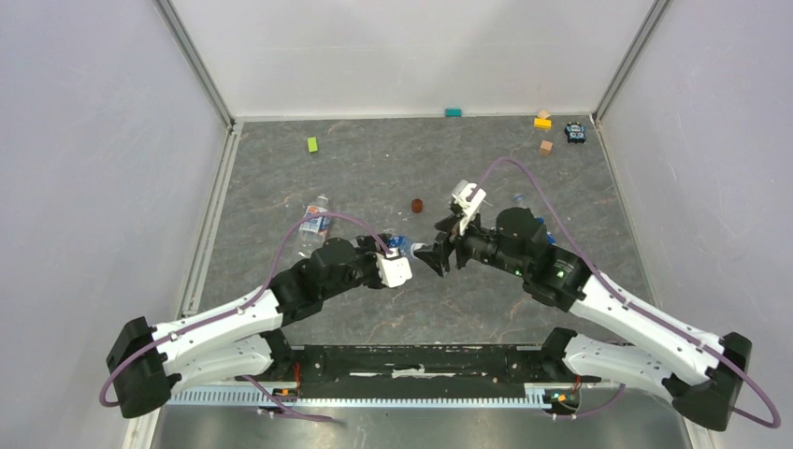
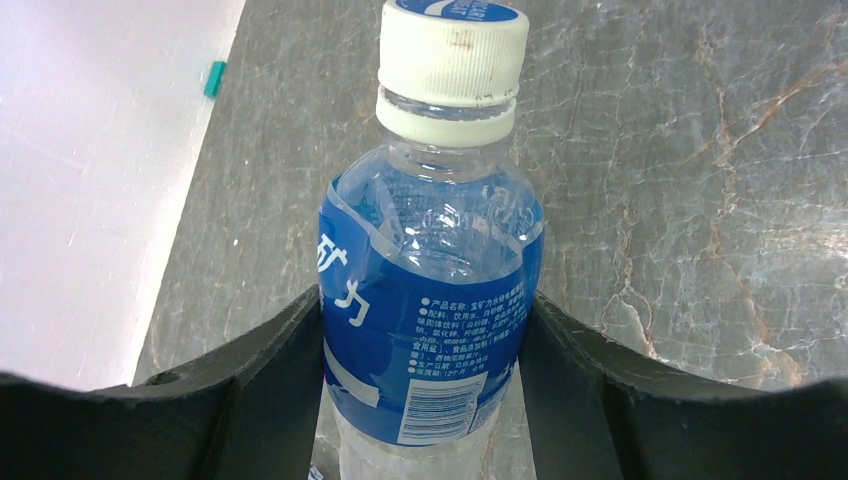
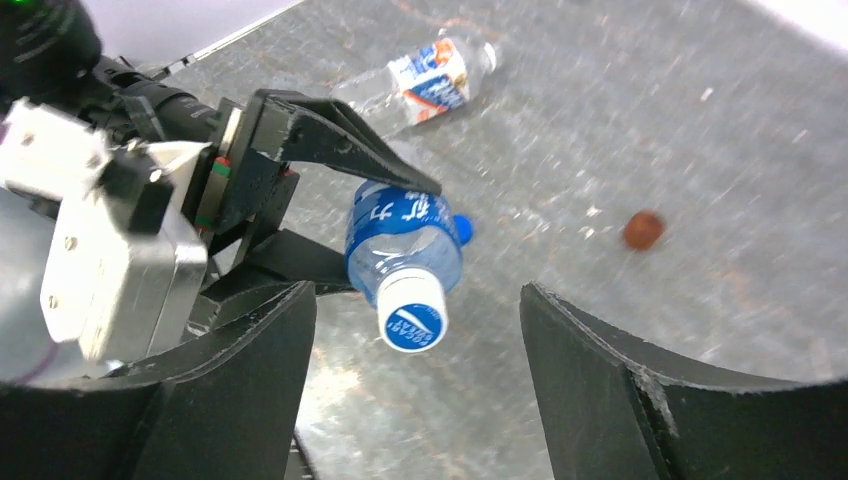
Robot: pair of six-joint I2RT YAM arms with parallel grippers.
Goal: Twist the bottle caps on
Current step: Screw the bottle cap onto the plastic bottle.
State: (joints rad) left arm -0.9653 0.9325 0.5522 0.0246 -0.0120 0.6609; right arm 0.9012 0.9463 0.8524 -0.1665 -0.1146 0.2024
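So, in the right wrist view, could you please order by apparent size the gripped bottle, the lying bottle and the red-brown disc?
1. The gripped bottle and the lying bottle: look alike; the gripped one is nearer and foreshortened, so unranked.
2. The red-brown disc: clearly smallest.

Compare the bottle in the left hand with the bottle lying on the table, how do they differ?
The held bottle is clamped in the left hand, its neck aimed at the open right hand; the lying bottle rests on its side on the table, untouched. The held bottle wears a white cap; whether the lying bottle is capped is unclear. Both are small clear bottles with blue-and-white labels.
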